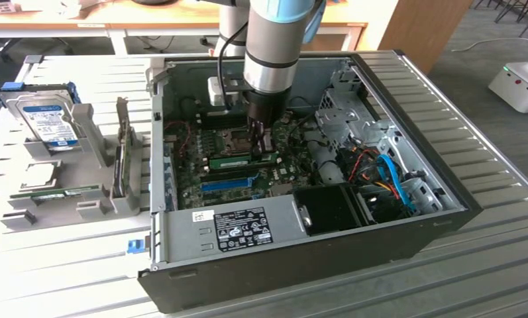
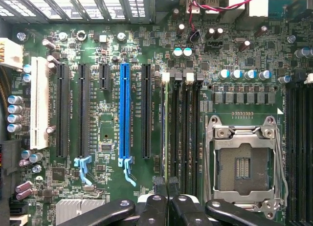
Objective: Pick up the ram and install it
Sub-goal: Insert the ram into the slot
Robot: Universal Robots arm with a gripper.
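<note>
The flat green motherboard [image 2: 107,138] was dotted with silver-topped capacitors [image 2: 14,109]. One long plastic slot [image 2: 124,111] was bright blue, and a wider plastic slot [image 2: 39,103] was white. The thin ram stick [image 1: 243,159] was green, and the two-fingered gripper [image 2: 167,183] was black.

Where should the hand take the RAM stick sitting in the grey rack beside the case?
Pinch the RAM stick midway along its length, one finger on each flat face, coming straight down from above. It seems to sit on its long edge in the grey rack, so only its top edge is free.
</note>
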